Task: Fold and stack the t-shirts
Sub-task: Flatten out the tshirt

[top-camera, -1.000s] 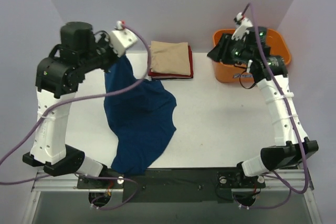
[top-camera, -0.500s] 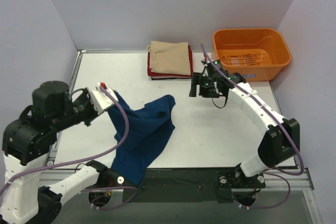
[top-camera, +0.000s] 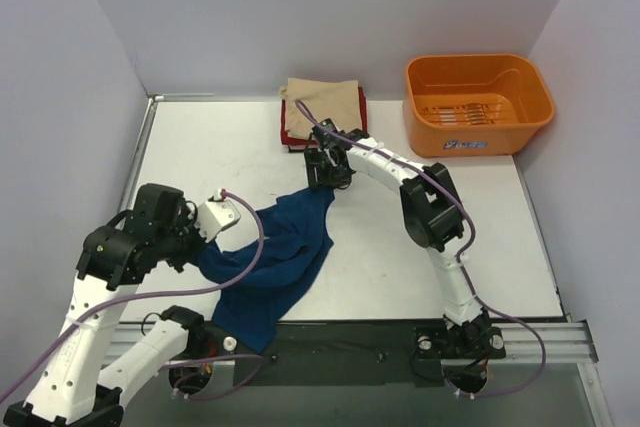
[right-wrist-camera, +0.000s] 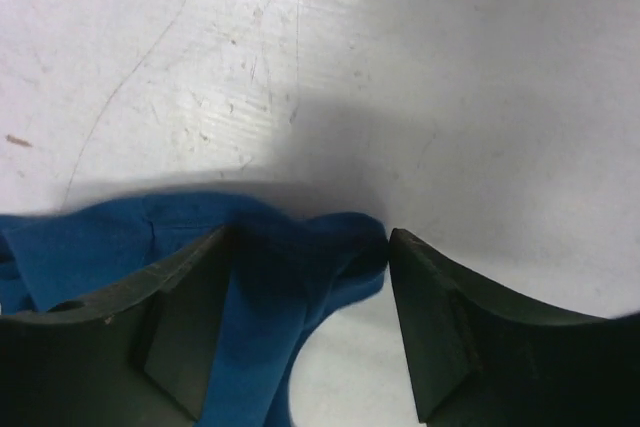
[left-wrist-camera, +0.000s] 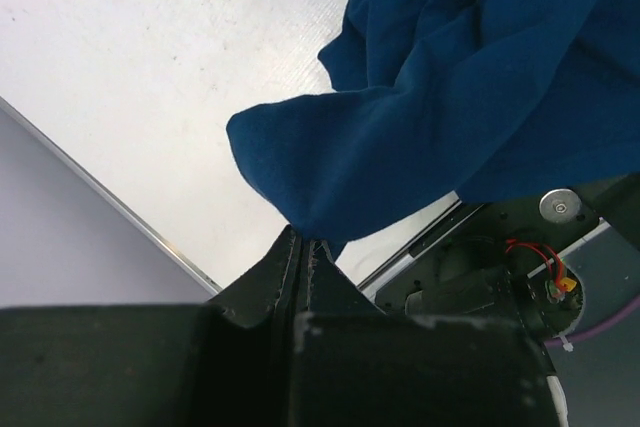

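Left end effector [left-wrist-camera: 305, 243] pinching blue t-shirt [top-camera: 285, 247] edge, right end effector [right-wrist-camera: 310, 242] wide astride far corner

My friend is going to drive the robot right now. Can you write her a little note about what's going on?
Left pincer: shut on the blue shirt, at its near-left edge.
Right pincer: open, fingers either side of the shirt's far corner, not gripping.
Blue shirt: crumpled on the table, reaching over the near edge.
Done: beige-topped folded stack at the back.
Left to do: spread, fold and stack the blue shirt.
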### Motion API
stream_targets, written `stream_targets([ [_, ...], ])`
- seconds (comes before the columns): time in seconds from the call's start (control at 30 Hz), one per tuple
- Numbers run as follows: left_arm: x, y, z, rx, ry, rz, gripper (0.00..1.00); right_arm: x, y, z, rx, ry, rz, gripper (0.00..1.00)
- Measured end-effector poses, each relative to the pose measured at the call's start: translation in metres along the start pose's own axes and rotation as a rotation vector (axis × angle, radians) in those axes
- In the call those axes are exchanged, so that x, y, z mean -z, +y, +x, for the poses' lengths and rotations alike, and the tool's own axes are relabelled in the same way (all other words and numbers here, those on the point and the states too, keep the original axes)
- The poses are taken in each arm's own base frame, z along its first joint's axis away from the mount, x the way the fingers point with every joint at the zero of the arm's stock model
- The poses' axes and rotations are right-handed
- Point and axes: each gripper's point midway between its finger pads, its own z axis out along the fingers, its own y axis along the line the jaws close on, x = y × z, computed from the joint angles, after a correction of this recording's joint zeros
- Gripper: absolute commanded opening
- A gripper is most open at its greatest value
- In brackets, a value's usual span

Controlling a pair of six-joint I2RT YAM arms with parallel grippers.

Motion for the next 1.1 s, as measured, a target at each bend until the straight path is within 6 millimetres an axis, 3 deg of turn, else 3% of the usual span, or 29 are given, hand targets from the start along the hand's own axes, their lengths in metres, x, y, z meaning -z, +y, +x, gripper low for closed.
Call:
stream_targets([
  [0.03, 0.001, -0.001, 0.002, 0.002, 0.002, -0.002, 0.0, -0.007, 0.001, -0.002, 0.002, 0.003, 0.002, 0.17],
  [0.07, 0.002, -0.001, 0.003, 0.004, -0.001, -0.006, 0.0, -0.013, 0.002, -0.003, 0.006, 0.009, 0.003, 0.02],
  [0.17, 0.004, 0.002, 0.005, 0.01, 0.0, -0.032, 0.0, -0.021, 0.002, 0.002, 0.002, 0.031, 0.004, 0.0],
  [0.27, 0.0, 0.005, 0.01, 0.015, 0.02, -0.048, 0.0, -0.012, -0.008, 0.013, -0.006, 0.032, 0.012, 0.0],
  [0.37, -0.007, 0.002, 0.012, 0.016, 0.042, -0.025, 0.0, 0.022, -0.033, 0.052, -0.018, 0.067, 0.043, 0.0],
  [0.43, -0.01, 0.0, 0.011, 0.016, 0.042, -0.007, 0.0, 0.058, -0.058, 0.082, -0.037, 0.075, 0.064, 0.0],
  [0.5, -0.016, -0.003, 0.012, 0.015, 0.048, 0.013, 0.0, 0.09, -0.079, 0.104, -0.062, 0.05, 0.072, 0.25],
  [0.53, -0.02, -0.006, 0.013, 0.014, 0.052, 0.028, 0.0, 0.104, -0.09, 0.119, -0.082, 0.036, 0.075, 0.46],
  [0.6, -0.026, -0.013, 0.015, 0.013, 0.063, 0.072, 0.0, 0.122, -0.106, 0.154, -0.125, 0.041, 0.083, 0.57],
  [0.73, -0.036, -0.02, 0.005, -0.007, 0.049, 0.148, 0.0, 0.134, -0.122, 0.211, -0.18, 0.125, 0.096, 0.62],
  [0.83, -0.043, -0.02, -0.002, -0.036, 0.038, 0.169, 0.0, 0.147, -0.132, 0.205, -0.198, 0.093, 0.105, 0.62],
  [0.93, -0.046, -0.019, -0.006, -0.052, 0.027, 0.172, 0.0, 0.16, -0.123, 0.163, -0.147, 0.007, 0.052, 0.63],
  [1.03, -0.048, -0.019, -0.008, -0.058, 0.017, 0.17, 0.0, 0.153, -0.103, 0.124, -0.077, -0.018, -0.024, 0.65],
  [1.1, -0.049, -0.018, -0.008, -0.058, 0.015, 0.168, 0.0, 0.135, -0.092, 0.109, -0.023, 0.012, -0.055, 0.65],
])
